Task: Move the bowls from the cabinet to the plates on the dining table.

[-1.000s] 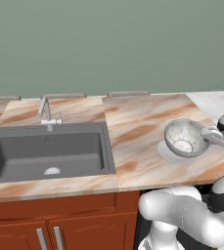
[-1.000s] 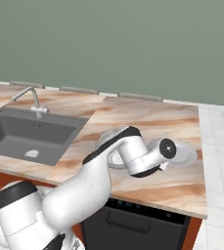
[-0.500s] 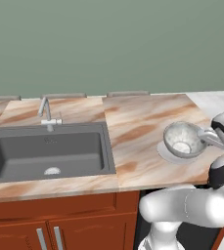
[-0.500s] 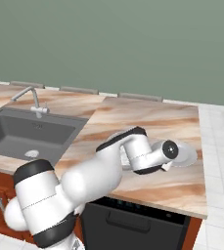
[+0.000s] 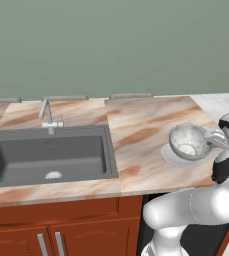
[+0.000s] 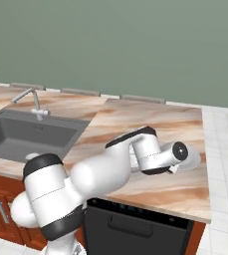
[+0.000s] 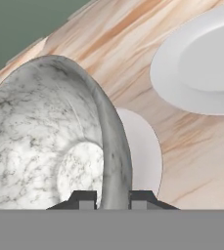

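The gripper [image 7: 112,199] is clamped on the rim of the grey-speckled bowl [image 5: 188,142], holding it tilted just over the plate [image 5: 172,155] at the table's [image 5: 141,125] three o'clock end; a second plate [image 7: 201,63] waits beside it.

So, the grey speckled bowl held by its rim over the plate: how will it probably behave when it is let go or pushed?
The grey speckled bowl looks rigid and glossy, so it probably slips easily. The gripper pinches only its thin rim and holds it tilted, so it may rock before it settles on the plate. Its round wall and small base suggest it could tip if pushed from the side.
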### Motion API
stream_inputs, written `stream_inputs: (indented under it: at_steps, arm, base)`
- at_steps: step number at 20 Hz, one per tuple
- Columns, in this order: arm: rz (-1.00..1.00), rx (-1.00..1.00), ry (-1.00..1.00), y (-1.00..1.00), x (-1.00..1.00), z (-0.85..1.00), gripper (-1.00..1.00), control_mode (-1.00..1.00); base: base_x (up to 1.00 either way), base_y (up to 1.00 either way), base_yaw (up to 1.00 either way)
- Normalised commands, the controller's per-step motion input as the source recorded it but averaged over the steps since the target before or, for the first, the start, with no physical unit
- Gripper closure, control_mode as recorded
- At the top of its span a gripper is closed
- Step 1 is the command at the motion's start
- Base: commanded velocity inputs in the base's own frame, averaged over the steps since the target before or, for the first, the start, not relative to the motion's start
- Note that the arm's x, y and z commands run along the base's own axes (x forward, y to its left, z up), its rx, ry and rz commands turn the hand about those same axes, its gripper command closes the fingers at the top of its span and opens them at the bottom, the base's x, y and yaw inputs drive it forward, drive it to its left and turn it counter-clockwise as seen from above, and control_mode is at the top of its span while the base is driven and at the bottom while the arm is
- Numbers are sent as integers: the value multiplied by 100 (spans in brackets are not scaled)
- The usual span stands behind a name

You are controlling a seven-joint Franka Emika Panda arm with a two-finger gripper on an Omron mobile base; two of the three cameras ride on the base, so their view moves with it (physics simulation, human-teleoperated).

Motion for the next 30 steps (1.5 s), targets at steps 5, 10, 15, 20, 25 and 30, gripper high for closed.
stream_inputs:
  at_steps: [5,10,15,20,25,30]
  arm:
    - [0,0,0,3,32,-16,100,-100]
    - [0,0,0,5,35,-19,100,-100]
    - [0,-1,0,0,21,-24,100,-100]
    - [0,0,0,-1,20,-27,100,-100]
    - [0,0,0,0,28,-28,100,-100]
    - [0,0,1,0,5,-4,100,-100]
  base:
    - [0,0,0]
    - [0,0,0]
    - [0,0,0]
    - [0,0,0]
    - [0,0,0]
    - [0,0,0]
